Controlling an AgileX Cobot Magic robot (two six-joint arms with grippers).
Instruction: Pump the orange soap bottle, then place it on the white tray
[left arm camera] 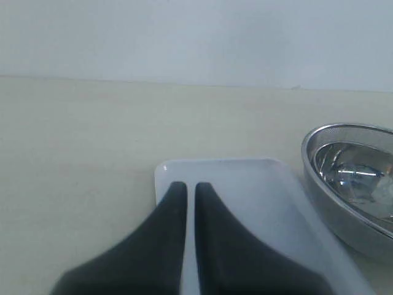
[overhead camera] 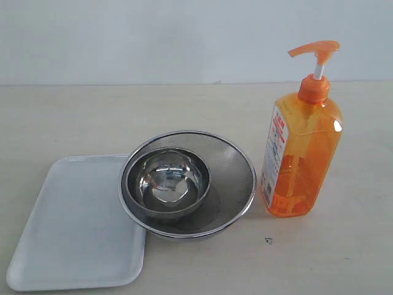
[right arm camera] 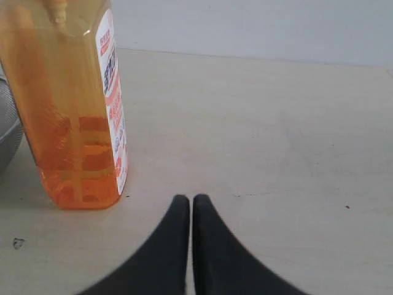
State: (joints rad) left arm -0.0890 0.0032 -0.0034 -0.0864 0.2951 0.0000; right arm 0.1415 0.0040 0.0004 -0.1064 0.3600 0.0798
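Orange soap bottle point(overhead camera: 302, 153) upright, long axis vertical, spout toward strainer point(overhead camera: 230, 166)

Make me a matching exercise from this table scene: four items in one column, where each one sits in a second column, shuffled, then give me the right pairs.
1. orange soap bottle
2. white tray
3. steel bowl
4. mesh strainer

A. nested inside another vessel
B. upright, on the right of the exterior view
C. lying flat, on the left of the exterior view
D. in the middle, holding another vessel

Pairs: 1-B, 2-C, 3-A, 4-D
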